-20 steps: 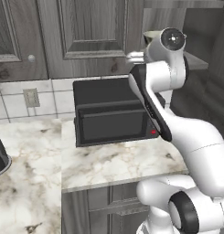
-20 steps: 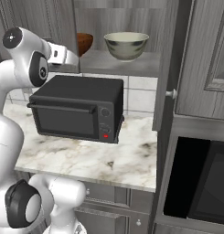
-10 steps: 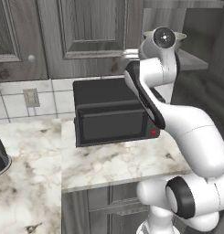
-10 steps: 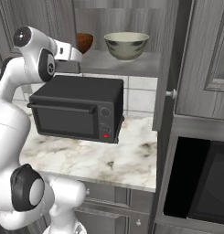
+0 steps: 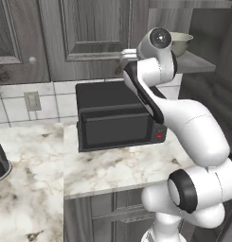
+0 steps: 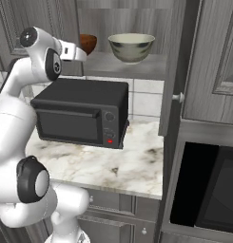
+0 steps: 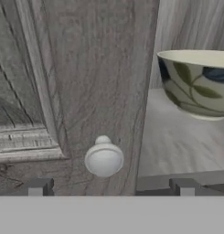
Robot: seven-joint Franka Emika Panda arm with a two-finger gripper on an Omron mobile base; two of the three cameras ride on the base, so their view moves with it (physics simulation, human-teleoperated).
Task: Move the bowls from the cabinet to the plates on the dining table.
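The gripper (image 7: 111, 188) stands with its jaws spread wide and nothing between them, held up close to a closed cabinet door (image 7: 77, 77) with its round pale knob (image 7: 104, 156) between the two finger tips in the hand view. That view also shows a leaf pattern on the outside of the pale cream-green bowl (image 7: 195, 82), which sits on the grey shelf (image 7: 177, 146) just past the door's edge. The right base view gives what the hand view lacks: the dark reddish-brown bowl (image 6: 88, 43) on the same shelf, left of the pale bowl and partly hidden by the hand (the left base view has just the pale bowl's right part). Below the shelf a black toaster oven (image 6: 80, 114) rests on the marble counter (image 6: 103, 166). No writing can be read anywhere.
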